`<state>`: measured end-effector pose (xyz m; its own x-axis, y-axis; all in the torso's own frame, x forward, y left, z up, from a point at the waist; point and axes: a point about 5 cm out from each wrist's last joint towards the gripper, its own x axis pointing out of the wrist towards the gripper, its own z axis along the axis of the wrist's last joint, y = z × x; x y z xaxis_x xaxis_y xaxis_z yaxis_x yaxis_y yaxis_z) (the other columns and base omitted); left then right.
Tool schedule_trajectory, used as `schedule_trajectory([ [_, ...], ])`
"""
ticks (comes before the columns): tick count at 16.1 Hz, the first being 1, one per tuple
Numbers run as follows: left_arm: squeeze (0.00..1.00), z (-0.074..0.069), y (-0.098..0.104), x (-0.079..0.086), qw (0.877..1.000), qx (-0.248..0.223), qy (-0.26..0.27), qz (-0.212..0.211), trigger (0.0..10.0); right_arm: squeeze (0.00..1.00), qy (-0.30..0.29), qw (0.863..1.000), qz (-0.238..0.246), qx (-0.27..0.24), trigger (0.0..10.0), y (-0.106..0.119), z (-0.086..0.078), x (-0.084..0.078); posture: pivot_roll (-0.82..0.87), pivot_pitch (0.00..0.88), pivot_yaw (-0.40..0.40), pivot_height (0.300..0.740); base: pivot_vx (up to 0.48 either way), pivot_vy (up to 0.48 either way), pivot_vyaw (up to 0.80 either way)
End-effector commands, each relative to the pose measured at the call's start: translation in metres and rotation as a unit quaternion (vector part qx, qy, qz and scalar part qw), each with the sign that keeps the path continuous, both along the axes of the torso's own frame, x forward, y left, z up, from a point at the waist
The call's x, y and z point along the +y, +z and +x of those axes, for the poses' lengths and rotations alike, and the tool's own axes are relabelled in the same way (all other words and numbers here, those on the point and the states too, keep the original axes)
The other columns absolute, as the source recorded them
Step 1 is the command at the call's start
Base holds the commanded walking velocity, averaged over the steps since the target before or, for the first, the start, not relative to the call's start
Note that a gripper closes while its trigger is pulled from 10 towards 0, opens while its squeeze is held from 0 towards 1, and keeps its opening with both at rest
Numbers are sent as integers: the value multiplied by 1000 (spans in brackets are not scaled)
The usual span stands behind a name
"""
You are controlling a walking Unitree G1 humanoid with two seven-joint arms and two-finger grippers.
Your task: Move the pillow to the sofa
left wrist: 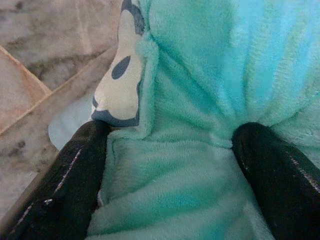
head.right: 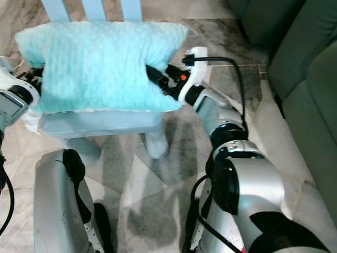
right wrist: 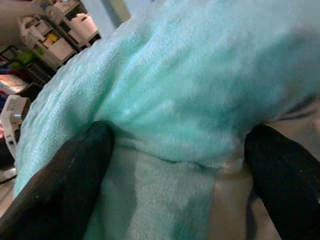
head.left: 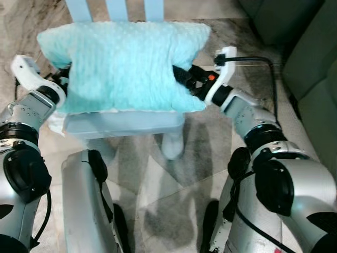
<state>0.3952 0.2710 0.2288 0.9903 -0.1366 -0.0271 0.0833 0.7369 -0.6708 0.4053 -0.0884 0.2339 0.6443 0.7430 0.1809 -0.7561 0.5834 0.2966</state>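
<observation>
**Pillow pinched at both ends, sofa off to the right**

A marbled stone floor (head.left: 221, 174) runs under everything, and a grey-green sofa (head.right: 310, 100) sits along the robot's right edge. Before the robot stands a pale blue chair (head.left: 124, 124). On its seat rests the pillow (head.left: 124, 66), a plush turquoise one spanning the chair's width, with a white, dark-spotted patch visible at its left end in the left wrist view. The left gripper (head.left: 64, 79) is pushed into the pillow's left end and the right gripper (head.left: 185, 79) into its right end; each has its fingers spread around a bunch of fleece, squeezing it.

The risk I judge: the holds bite only soft cover, so one end could slip out during the lift or turn, and the sagging pillow could snag the chair back.
</observation>
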Motion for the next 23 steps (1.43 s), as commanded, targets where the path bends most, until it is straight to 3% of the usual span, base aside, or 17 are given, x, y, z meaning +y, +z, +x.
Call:
schedule_trajectory([
  [1,0,0,-29,-29,996,52,-71,-16,10000,0,18,1000,-5,23,10000,-11,-3,12,-40,389,-13,320,0,0,0],
  [2,0,-1,-32,-35,994,49,-95,-28,1804,0,26,999,0,27,7765,-14,-5,20,-40,389,-13,320,0,0,0],
  [3,0,-2,-33,-36,993,45,-104,-33,0,0,34,999,7,28,0,-15,-6,24,-35,395,-16,320,0,0,0],
  [6,0,-3,-34,-37,992,41,-112,-37,0,0,41,999,2,26,0,-18,-8,28,-38,399,-18,320,0,0,0],
  [9,0,-2,-32,-36,993,29,-107,-40,0,0,33,999,-6,24,0,-21,-7,21,-45,399,-22,320,0,0,0],
  [12,0,0,-26,-31,996,2,-86,-3,0,0,15,1000,-8,22,0,-22,-6,15,-47,398,-22,320,0,0,0],
  [14,0,1,-21,-29,995,-22,-79,49,0,0,0,1000,-10,9,0,-21,-5,11,-45,397,-23,320,0,0,0],
  [19,0,-2,-24,-26,996,-52,-62,31,0,0,-26,999,17,-8,0,-18,-5,1,-47,382,-22,320,0,0,0],
  [23,0,-9,-33,-28,995,-75,-64,32,0,0,-50,998,17,-22,0,-30,-12,-16,-55,346,-17,320,0,0,0],
])
